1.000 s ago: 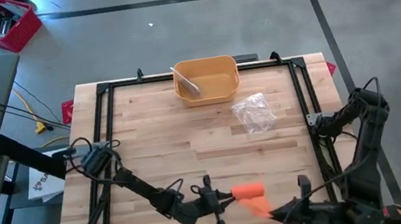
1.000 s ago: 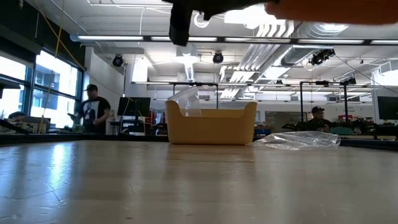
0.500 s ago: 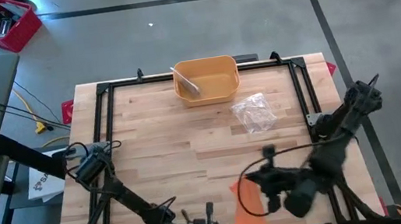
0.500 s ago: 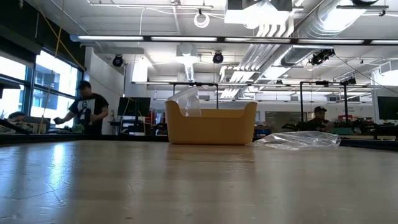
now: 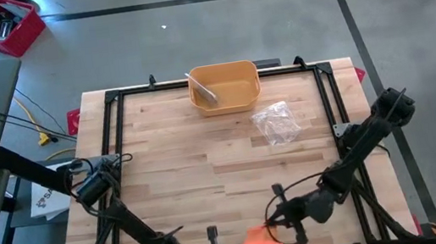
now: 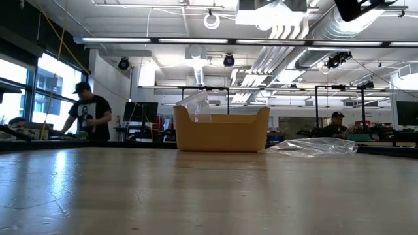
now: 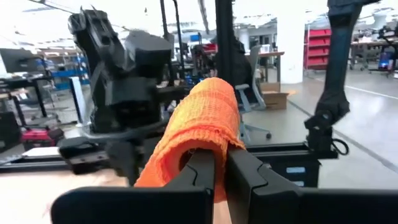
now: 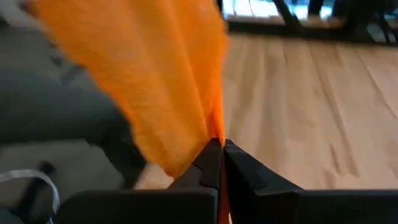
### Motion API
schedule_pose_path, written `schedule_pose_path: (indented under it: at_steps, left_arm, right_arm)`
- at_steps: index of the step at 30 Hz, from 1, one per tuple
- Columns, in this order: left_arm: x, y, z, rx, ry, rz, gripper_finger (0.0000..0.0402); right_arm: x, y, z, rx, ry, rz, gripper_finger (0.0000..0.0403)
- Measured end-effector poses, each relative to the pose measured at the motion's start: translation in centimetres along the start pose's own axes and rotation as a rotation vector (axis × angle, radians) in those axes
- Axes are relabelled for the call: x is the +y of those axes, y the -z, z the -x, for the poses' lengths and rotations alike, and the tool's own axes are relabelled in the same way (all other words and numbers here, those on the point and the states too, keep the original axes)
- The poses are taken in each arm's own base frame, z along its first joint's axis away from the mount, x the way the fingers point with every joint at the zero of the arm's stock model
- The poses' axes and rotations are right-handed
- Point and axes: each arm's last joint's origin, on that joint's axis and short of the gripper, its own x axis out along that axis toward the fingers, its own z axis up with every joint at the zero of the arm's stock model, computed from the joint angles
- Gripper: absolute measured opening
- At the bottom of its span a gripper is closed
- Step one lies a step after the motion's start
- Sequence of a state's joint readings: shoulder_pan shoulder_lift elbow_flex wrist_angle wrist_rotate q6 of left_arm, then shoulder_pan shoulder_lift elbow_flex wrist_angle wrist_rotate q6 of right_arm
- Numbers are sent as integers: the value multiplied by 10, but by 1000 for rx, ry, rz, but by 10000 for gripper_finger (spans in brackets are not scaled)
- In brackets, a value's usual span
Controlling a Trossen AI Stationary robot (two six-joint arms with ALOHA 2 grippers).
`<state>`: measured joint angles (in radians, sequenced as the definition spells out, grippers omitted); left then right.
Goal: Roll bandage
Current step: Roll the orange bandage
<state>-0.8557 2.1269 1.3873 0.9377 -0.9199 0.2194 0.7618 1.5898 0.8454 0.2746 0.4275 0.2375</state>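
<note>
- My left claw (image 7: 219, 163) sits at the table's (image 5: 206, 158) near edge, clamped on the rolled end of the orange bandage (image 5: 261, 242), acting as the core.
- My right claw (image 8: 217, 154), just beside, pinches the loose tail to keep it taut.

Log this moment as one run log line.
step: rolling | left pincer: shut on bandage | right pincer: shut on bandage | place: near table edge

The bandage (image 7: 202, 124) in my claws is orange woven cloth, coarse and matt. My fingers (image 7: 242, 180) are smooth dark plastic. The table (image 5: 207, 162) is pale planked wood, low sheen. The bin (image 5: 224, 85) looks like matt yellow plastic; the bag (image 5: 276, 122) is clear crinkled film.
</note>
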Motion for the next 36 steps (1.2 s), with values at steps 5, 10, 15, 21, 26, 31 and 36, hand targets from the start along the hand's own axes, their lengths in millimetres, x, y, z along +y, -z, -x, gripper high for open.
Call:
schedule_pose_path:
  at_steps: [5, 10, 15, 21, 26, 31, 36]
  left_arm:
    - [5, 4, -5, 29, -61, -23, 7]
    - [14, 22, -15, 141, -92, -11, 7]
    - [28, 39, -27, 242, -147, 17, 7]
    - [33, 47, -30, 290, -149, 55, 7]
    - [29, 45, -27, 273, -145, 142, 7]
    - [22, 41, -21, 251, -128, 241, 7]
    - [20, 41, -19, 247, -127, 282, 7]
  right_arm:
    - [0, 12, 4, -100, -38, -7, 0]
    - [-3, 27, 4, -20, -47, -54, 0]
    - [-7, 44, 4, 49, -11, -87, 16]
    - [-16, 60, 3, 138, 45, -160, 96]
    - [-16, 54, 8, 127, 39, -172, 154]
    - [-18, 44, 22, 122, 34, -207, 166]
    - [-20, 38, 29, 119, 25, -222, 166]
